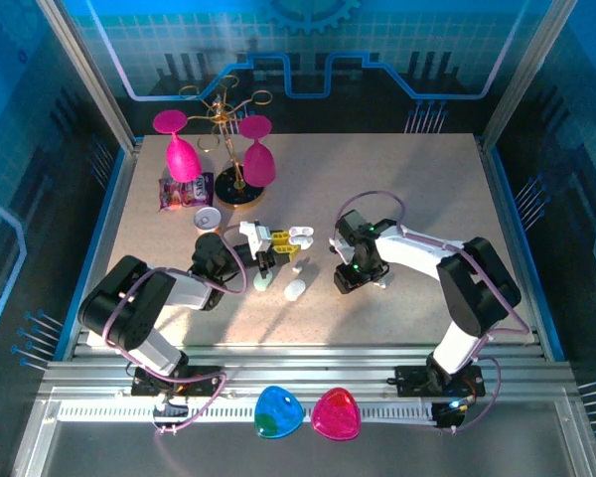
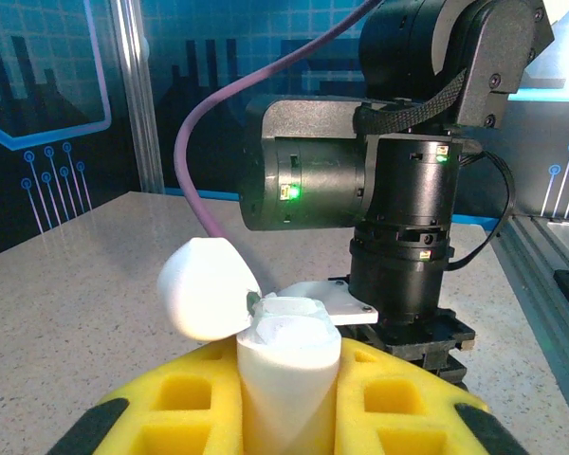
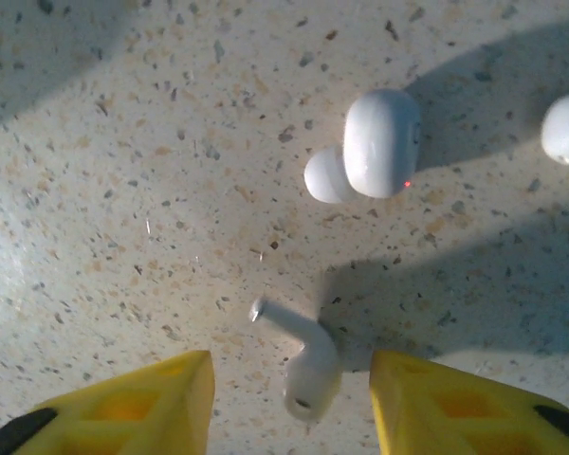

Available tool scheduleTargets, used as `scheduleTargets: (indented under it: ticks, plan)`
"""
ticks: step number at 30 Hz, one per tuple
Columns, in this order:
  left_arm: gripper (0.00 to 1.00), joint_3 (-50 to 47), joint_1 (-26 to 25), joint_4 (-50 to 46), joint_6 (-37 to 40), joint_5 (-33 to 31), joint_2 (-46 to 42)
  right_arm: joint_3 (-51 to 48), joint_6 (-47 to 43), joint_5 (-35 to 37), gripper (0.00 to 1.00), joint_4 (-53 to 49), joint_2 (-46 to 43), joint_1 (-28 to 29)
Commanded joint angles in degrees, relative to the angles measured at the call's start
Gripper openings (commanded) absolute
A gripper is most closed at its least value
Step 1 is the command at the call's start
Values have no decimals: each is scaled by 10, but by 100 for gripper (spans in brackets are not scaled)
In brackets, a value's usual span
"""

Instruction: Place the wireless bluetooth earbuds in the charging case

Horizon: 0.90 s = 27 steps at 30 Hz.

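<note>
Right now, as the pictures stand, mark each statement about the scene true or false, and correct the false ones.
1. The left pincer holds a white charging case with its lid open. True.
2. The right pincer is shut on an earbud. False: the right pincer is open, and a stemmed earbud lies on the table between its fingers.
3. Two pink glasses hang upside down on a gold rack. True.
4. Every earbud sits inside a case. False: besides the stemmed one, a rounder white bud lies loose on the table.
</note>
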Motion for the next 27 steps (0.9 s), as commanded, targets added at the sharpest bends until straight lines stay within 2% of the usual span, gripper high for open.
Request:
scheduleTargets:
  ticks: [1,7,14,20,27]
  plan:
    - [3,-8,5,17,17,-2,-17,-17,49,-16,56,27,-54,0]
    - [3,-7,5,17,17,0,-19,-110,222,12,56,99,-142,-13]
    - [3,-6,5,17,16,5,-21,-245,404,-43,52,249,-225,-23]
    - [3,-2,5,18,12,9,-19,-266,442,-89,47,329,-191,-23]
    - [3,-8,5,17,10,9,-26,-235,415,-87,42,330,-148,-29]
